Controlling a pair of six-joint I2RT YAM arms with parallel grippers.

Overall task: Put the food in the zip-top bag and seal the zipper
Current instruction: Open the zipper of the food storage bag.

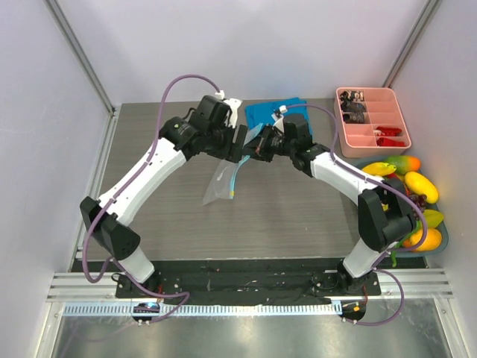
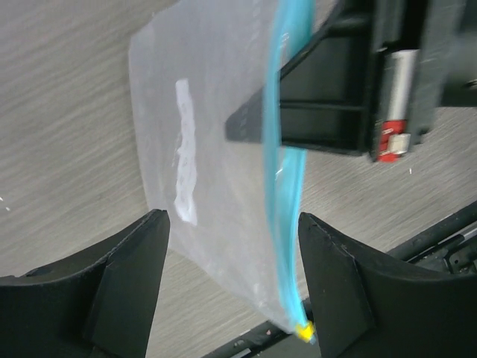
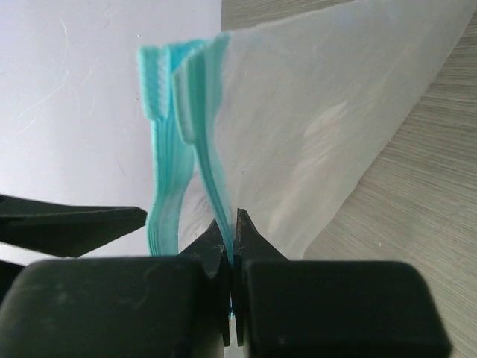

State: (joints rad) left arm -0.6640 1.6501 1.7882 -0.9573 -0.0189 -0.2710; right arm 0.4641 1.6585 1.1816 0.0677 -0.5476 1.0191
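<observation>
Two robot arms meet over the middle of a grey wood-grain table, fingertips almost nose to nose.

The right gripper is clamped tight, its two black fingers pinching one lip of the thin light-blue plastic zipper. This zipper rims a clear, thin plastic zip-top bag. The bag hangs from that pinch and trails away from the fingers towards the arms' bases. I cannot tell whether its lower corner touches the table. The zipper's second lip stands free just to the side of the clamped one, so the mouth is parted.

The left gripper faces the right gripper from just beside it. Its fingers are spread wide and grasp nothing. In the left wrist view the bag shows in the gap between them. In the right wrist view, one left fingertip points at the free lip from just beside it.

The food, small bright plastic toy fruits and vegetables in yellow, orange and green, lies heaped well off to the right of the right gripper. It is beside that arm's elbow and outside the bag.

Beyond both grippers lies a folded blue cloth. To the right of the cloth sits a pink compartment tray.
</observation>
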